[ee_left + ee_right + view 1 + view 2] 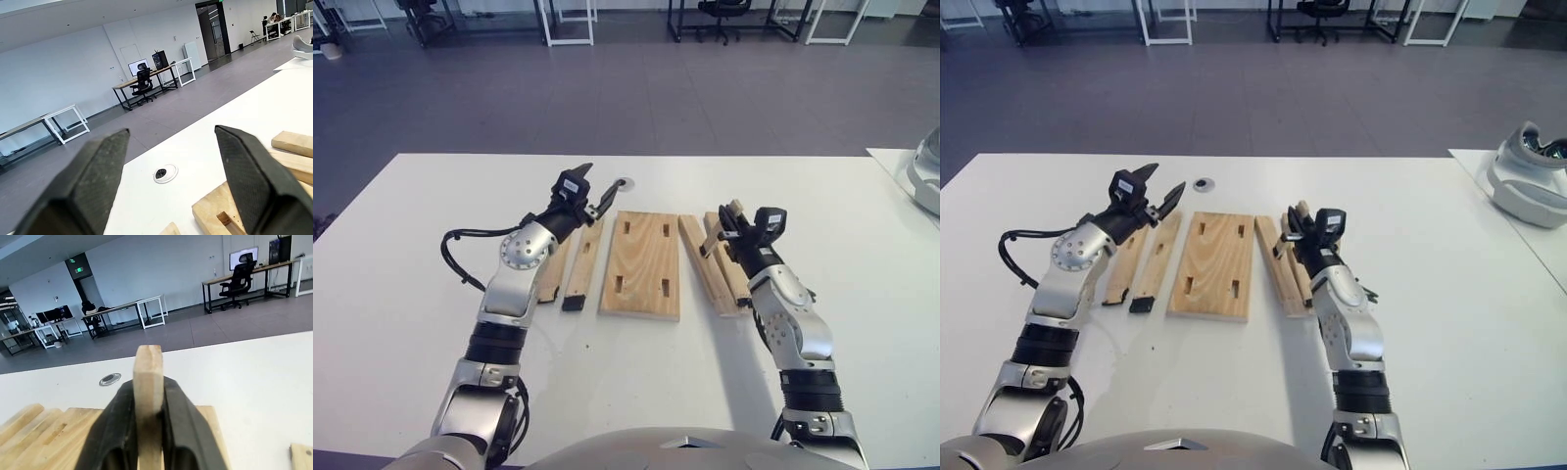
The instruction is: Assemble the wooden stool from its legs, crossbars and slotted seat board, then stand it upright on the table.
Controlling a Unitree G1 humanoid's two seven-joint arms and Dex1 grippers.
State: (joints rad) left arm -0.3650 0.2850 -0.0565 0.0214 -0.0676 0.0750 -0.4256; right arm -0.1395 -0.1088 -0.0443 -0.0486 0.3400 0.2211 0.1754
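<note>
The big white table [401, 294] holds all the wood. In the middle lies the flat seat board [643, 262], with four small slots cut in it. On its left side lie two long wooden bars [584, 259], side by side and close to the board. The left arm hangs over them and hides part of the outer one. On the board's right side lie two more long bars [705, 264], touching each other. The right arm is above their far ends and blocks them a bit. A second table [1528, 245] stands off to the right with a white headset [1528, 176] on it. The left gripper [597, 188] is up in the air above the far ends of the left bars, with its two fingers spread wide and nothing between them. The right gripper [724, 233] pinches a thin wooden piece [148, 367] tight between its fingers, and the piece sticks out past the fingertips. A small black bit [573, 304] sits at the near end of one left bar. A little round hole cover [625, 183] is in the table just beyond the left gripper.
</note>
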